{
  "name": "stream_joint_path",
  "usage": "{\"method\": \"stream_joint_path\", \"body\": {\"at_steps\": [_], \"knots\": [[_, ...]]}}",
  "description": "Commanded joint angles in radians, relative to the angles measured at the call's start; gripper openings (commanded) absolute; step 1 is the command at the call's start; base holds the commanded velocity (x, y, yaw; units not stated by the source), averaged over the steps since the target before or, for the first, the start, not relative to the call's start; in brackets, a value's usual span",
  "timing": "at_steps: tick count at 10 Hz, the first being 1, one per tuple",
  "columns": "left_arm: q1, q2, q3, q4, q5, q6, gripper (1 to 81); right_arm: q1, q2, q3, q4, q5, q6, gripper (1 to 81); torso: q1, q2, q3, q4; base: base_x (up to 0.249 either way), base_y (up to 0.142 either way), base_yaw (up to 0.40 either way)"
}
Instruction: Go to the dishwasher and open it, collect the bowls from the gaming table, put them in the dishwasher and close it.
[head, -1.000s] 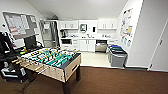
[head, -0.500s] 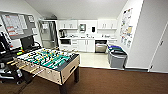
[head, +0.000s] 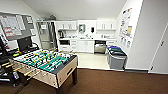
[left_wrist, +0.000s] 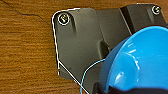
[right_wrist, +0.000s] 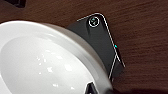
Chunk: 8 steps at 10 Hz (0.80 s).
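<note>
Carpet (head: 112, 82) runs ahead to a kitchenette where the dishwasher (head: 100, 46) sits open under the counter, its inside too dark to read. Nearer left stands a foosball table (head: 46, 66). Wrist views show a blue bowl (left_wrist: 140, 62) and white bowl (right_wrist: 47, 62), both cut off; whether either tool grips them, I cannot tell.

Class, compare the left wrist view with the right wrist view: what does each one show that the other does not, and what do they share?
Left wrist view alone: a bright blue bowl close to the camera, above light brown wood-grain floor.

Right wrist view alone: a white bowl with a glossy inside, above darker brown floor.

Both: a bowl looming large beside the robot's own dark plate with round fittings, and floor beneath. Only a little of each hand's fingers can be made out.
</note>
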Motion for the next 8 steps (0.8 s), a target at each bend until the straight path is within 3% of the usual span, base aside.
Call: {"method": "stream_joint_path", "body": {"at_steps": [1, 8], "knots": [[-0.053, -0.009, -0.001, 0.009, 0.051, 0.000, 1.0, 0.048, -0.025, 0.005, -0.013, -0.043, -0.002, 1.0, 0.000, 0.000, 0.000, 0.000, 0.125, -0.084, 0.000], [-0.051, -0.006, -0.001, 0.010, 0.051, 0.000, 1.0, 0.052, -0.026, 0.002, -0.011, -0.045, -0.002, 1.0, -0.001, 0.000, 0.000, 0.000, 0.129, -0.079, 0.000]]}}
